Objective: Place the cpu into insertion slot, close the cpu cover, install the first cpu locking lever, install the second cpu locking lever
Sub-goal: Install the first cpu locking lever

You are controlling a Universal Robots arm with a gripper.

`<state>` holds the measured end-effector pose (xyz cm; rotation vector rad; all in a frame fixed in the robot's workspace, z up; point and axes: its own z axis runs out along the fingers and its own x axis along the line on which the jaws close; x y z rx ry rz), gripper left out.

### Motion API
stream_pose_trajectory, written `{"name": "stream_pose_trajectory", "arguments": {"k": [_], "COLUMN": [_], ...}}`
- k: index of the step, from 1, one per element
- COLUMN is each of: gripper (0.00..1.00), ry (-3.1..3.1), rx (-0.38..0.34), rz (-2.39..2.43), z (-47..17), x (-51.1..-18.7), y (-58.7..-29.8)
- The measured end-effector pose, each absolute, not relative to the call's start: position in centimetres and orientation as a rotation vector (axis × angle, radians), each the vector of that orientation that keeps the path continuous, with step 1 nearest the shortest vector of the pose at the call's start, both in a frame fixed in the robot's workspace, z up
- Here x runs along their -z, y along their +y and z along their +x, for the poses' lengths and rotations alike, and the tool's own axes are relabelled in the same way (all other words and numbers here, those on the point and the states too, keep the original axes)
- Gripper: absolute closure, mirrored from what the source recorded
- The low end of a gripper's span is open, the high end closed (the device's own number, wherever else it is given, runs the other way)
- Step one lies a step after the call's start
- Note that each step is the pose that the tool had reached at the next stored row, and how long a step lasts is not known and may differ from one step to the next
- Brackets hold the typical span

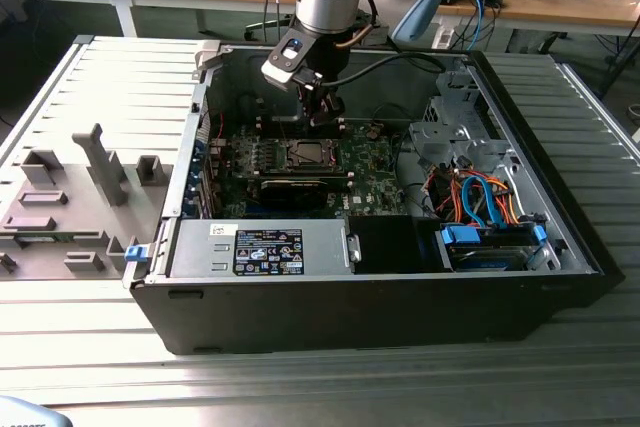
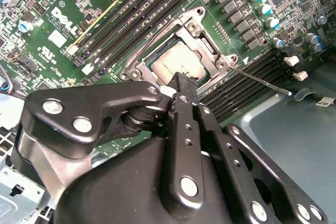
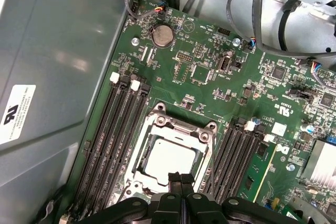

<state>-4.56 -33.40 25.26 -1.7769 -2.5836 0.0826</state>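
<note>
The cpu (image 2: 176, 65) (image 3: 169, 162) lies flat in the insertion slot (image 1: 305, 154) on the green motherboard. Its silver-grey top shows through the cut-out of the cpu cover (image 3: 178, 128) (image 2: 206, 31), which lies down over it. A thin silver locking lever (image 2: 261, 81) sticks out sideways from one corner of the socket, away from the board. My gripper (image 2: 184, 83) (image 3: 180, 178) (image 1: 322, 115) hovers just above one edge of the socket. Its fingers are pressed together with nothing between them.
The motherboard sits deep in an open black computer case (image 1: 560, 247). Long black memory slots (image 3: 118, 129) (image 3: 236, 156) run along both sides of the socket. Cable bundles (image 1: 480, 202), a drive bay and a power supply (image 1: 265, 247) crowd the case around it.
</note>
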Motion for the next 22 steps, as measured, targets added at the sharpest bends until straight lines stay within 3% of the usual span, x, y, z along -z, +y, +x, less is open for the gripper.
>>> {"name": "stream_pose_trajectory", "arguments": {"k": [22], "gripper": [0.89], "ry": [-2.64], "rx": [-0.083], "rz": [-1.695], "z": [-4.56], "x": [-25.26], "y": [-33.41]}}
